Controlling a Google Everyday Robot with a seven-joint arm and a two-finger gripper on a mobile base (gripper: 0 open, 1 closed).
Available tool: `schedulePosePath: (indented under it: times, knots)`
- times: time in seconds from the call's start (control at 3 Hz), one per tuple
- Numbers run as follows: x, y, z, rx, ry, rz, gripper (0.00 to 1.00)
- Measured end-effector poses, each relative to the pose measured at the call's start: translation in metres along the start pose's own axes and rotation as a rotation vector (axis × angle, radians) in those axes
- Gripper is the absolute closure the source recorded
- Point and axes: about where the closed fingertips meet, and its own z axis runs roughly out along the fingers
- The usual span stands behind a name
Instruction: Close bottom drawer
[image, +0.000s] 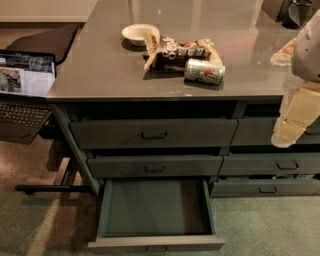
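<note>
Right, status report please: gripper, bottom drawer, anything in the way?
Gripper at right of view, by the top drawers. Bottom drawer wide open, floor bare. Nothing blocking it.

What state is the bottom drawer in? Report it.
Open: bottom drawer is pulled out, bare green floor showing. The gripper hangs at right, apart from it.

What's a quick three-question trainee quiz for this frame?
1. True or false: the bottom drawer is pulled out.
2. Its inner floor looks: A) bare B) half covered C) packed full.
3. Where is the hand?
Key: 1 true; 2 A; 3 at the right edge, in front of the right-hand drawers, well apart from the bottom drawer.
</note>
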Motion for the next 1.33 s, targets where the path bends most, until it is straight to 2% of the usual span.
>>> schedulePosePath:
  times: [0.33, 0.67, 1.0, 1.33]
  knots:
    - [0.0, 0.0, 0.0, 0.0, 0.0, 0.0, 0.0]
    - [0.002, 0.0, 0.002, -0.002, -0.029, -0.03, 0.0]
    - [0.006, 0.008, 0.027, -0.007, -0.099, -0.104, 0.0]
    - [0.01, 0.027, 0.089, -0.034, -0.192, -0.145, 0.0]
